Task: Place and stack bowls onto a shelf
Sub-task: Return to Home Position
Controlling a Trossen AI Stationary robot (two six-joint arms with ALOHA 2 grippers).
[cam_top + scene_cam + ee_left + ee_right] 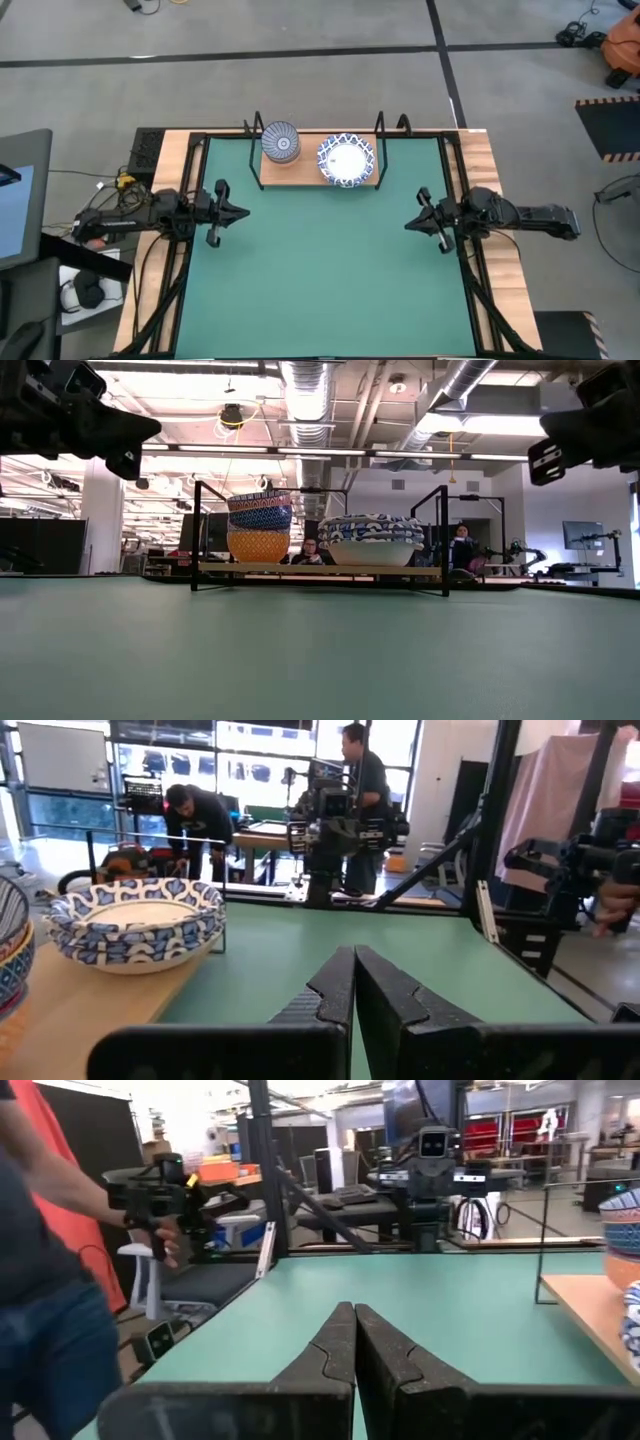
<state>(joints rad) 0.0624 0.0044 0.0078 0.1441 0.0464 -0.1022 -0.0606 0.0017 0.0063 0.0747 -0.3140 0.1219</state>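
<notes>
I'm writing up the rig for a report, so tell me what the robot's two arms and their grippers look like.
Both the left arm and right arm are nearly black, built of boxy jointed segments; dark cables trail behind the left one. The left gripper and right gripper each have two matte black jaws tapering to a tip, with stepped inner edges. No markings show.

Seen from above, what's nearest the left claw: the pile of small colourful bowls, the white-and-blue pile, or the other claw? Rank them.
From the left gripper, at the mat's left edge:
1. stack of small bowls, left end of the shelf.
2. stack of white bowls, right part of the shelf.
3. right gripper, across the mat at its right edge.
</notes>
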